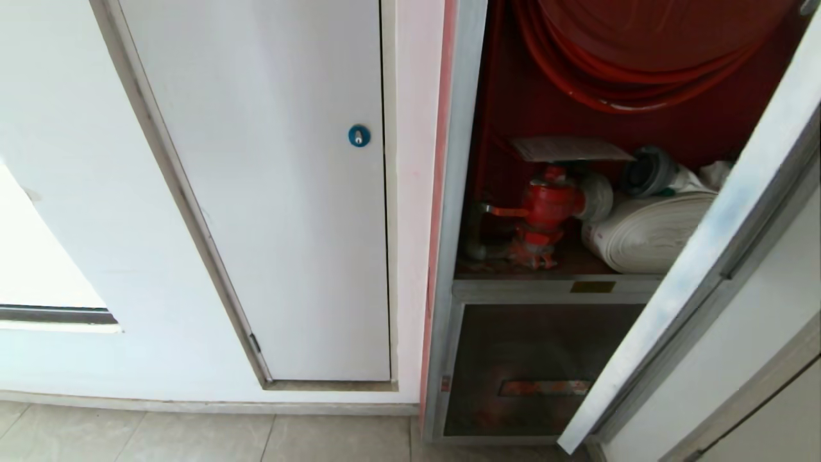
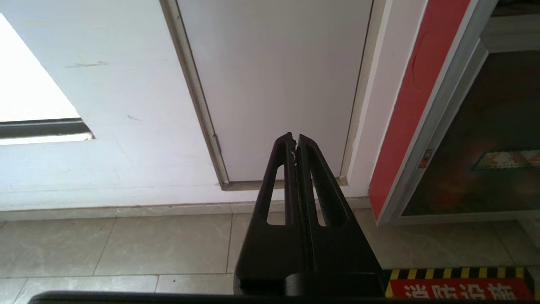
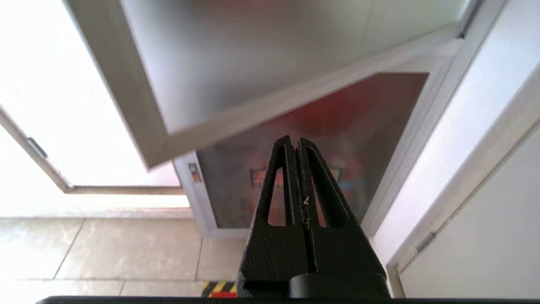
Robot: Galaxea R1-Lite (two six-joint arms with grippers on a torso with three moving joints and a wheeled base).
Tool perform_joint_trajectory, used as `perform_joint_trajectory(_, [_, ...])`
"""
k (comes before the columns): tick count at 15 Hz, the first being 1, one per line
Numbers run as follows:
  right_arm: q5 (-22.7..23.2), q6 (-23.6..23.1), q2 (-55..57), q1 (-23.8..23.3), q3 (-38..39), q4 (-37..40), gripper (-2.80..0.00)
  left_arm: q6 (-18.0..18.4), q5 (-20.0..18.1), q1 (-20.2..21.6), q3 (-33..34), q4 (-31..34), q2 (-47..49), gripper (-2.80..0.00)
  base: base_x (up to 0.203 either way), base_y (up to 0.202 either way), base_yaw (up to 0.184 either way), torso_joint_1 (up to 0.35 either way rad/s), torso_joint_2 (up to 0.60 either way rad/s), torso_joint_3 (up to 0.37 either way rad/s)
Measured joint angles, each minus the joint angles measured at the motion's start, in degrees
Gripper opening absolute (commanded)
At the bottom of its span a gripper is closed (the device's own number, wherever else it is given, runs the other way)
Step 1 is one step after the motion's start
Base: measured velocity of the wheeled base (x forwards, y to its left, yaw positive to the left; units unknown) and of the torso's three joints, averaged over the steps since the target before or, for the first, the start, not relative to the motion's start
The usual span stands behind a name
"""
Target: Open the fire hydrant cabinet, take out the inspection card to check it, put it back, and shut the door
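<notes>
Nearest the robot, both arms hang low and out of the head view. The left gripper (image 2: 295, 139) has its 2 fingers pressed together on nothing and points at the floor tiles (image 2: 126, 245) below the white panel door (image 1: 269, 192) with the blue round lock (image 1: 359, 135); it looks parked. The right gripper (image 3: 295, 141) is likewise pinched closed and empty, aimed under the bottom edge of the door (image 1: 693, 256) toward the lower glass door (image 1: 532, 372) with its red label. A yellow-and-black hazard strip (image 2: 455, 273) lies on the floor just in front of the fire hydrant cabinet (image 1: 458, 192), probably to keep that area free. The door stands swung out toward the robot on the right, so the opening step appears done and the interior is exposed. Inside, on the shelf, the red valve (image 1: 545, 205) stands at the left with the rolled white hose (image 1: 648, 234) touching it on the right, and the red hose reel (image 1: 641, 58) hangs above them. The inspection card (image 1: 567, 149) lies roughly flat on top of the valve, a handy ledge that keeps it off the shelf and easy to reach. With the card in the cabinet and neither gripper near it, either taking it out or closing the door likely comes next; which cannot be told.
</notes>
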State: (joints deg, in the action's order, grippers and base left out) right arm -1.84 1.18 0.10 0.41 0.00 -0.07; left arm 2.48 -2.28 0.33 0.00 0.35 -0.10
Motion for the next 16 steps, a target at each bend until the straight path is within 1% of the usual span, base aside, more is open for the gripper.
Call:
perform_joint_trajectory(6, [0.00, 0.00, 0.00, 0.00, 0.00, 0.00, -2.80, -0.05, 0.00, 0.00, 0.00, 0.00, 0.02, -2.80, -0.187, 0.000, 0.002, 0.001, 0.00, 0.002])
perform_joint_trajectory(16, [0.00, -0.02, 0.00, 0.00, 0.00, 0.00, -2.80, -0.16, 0.00, 0.00, 0.00, 0.00, 0.02, -2.80, -0.007, 0.000, 0.000, -0.001, 0.00, 0.000])
